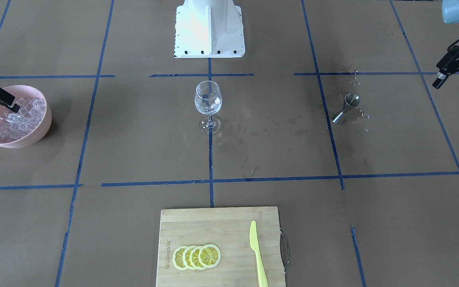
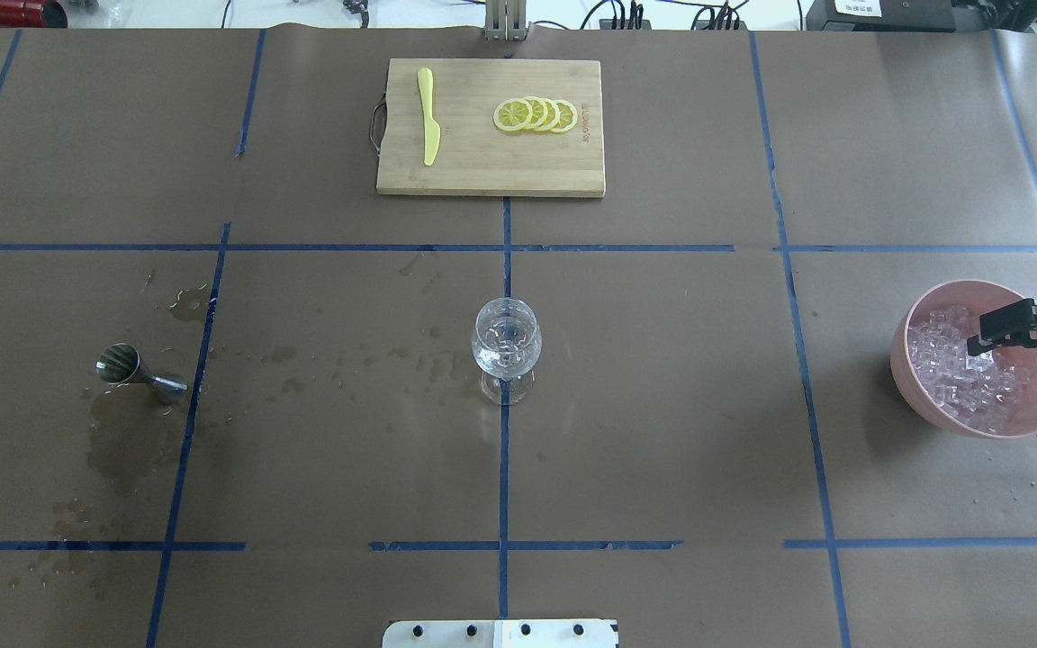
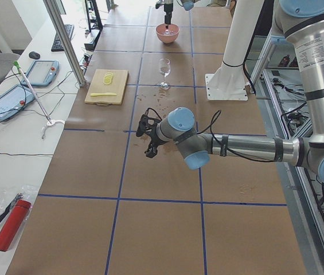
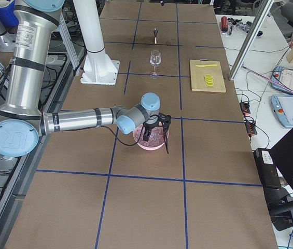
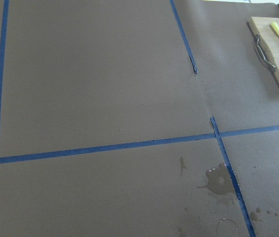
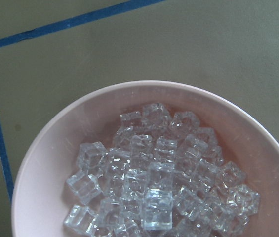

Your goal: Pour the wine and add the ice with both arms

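The ice (image 1: 18,117) is a heap of small clear cubes in a pink bowl (image 1: 38,135) on the robot's right side. It also shows in the overhead view (image 2: 960,378) and fills the right wrist view (image 6: 154,182). My right gripper (image 2: 1012,353) hangs open just above the ice and holds nothing. It also shows in the front view (image 1: 14,104). The clear wine glass (image 1: 208,104) stands upright at the table's centre. A steel jigger (image 1: 347,107) stands upright on the robot's left. My left gripper (image 1: 451,89) is open and empty, raised beyond the jigger.
A wooden cutting board (image 2: 482,166) at the far edge carries lemon slices (image 2: 535,115) and a yellow knife (image 2: 429,126). Wet spots (image 2: 122,441) lie around the jigger and between it and the glass. The white pedestal (image 1: 209,30) stands behind the glass.
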`<state>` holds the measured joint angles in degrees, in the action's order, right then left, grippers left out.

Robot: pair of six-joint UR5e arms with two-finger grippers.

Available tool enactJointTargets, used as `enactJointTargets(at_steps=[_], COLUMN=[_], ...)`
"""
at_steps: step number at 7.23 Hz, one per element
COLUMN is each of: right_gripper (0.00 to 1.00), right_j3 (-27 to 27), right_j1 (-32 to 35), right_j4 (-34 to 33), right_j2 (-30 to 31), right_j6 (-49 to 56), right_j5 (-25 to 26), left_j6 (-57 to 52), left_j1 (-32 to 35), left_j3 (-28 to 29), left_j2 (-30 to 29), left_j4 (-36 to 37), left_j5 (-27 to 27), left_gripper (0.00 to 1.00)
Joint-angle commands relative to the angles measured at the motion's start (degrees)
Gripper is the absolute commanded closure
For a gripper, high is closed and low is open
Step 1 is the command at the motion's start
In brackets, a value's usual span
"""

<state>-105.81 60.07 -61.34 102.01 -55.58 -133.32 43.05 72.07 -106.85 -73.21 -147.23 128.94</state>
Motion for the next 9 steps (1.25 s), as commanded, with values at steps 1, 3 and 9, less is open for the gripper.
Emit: enactJointTargets(at_steps=[1, 3, 9], right_gripper=[0.04, 0.10, 1.00], right_j3=[0.3, 3.6, 1.6], right_j1=[-1.9, -2.3, -1.7], right_j4=[-0.1, 0.0, -0.4], right_j2=[-0.4, -3.5, -2.6], right_j6=[-1.3, -1.2, -1.1], right_j5=[1.6, 2.5, 2.6], left_j6=[0.0, 0.0, 0.4], left_j1=[0.0, 0.0, 0.0], left_j3=[0.0, 0.1, 0.2], left_j2=[0.0, 0.0, -0.4], left_j4=[-0.1, -0.1, -0.1], left_j5=[0.0, 0.0, -0.1], left_gripper=[0.00, 0.00, 0.00])
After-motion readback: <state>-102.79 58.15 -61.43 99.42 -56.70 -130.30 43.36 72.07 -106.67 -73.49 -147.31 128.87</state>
